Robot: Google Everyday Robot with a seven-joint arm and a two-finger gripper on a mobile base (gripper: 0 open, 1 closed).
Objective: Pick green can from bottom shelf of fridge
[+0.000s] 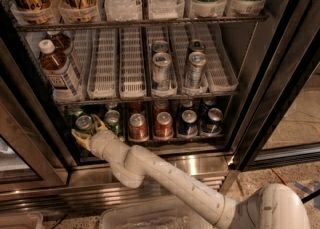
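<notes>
The fridge (260, 98) stands open. On its bottom shelf (150, 141) two green cans sit at the left: the leftmost green can (83, 121) and a second one (112, 118). My gripper (88, 129) reaches in low at the front left of that shelf, on the end of my white arm (165, 178). Its fingers are spread, one finger (77, 134) to the left of the leftmost green can and the other to its right, at the can's lower front. The can still stands on the rack.
Red-brown cans (137, 125) and dark blue cans (189, 121) fill the lanes to the right. Above, white slotted trays (105, 68) hold taller silver cans (161, 68), and a brown bottle (57, 68) stands at the left. A ribbed steel base (200, 165) lies below, and a black door frame (295, 73) is at the right.
</notes>
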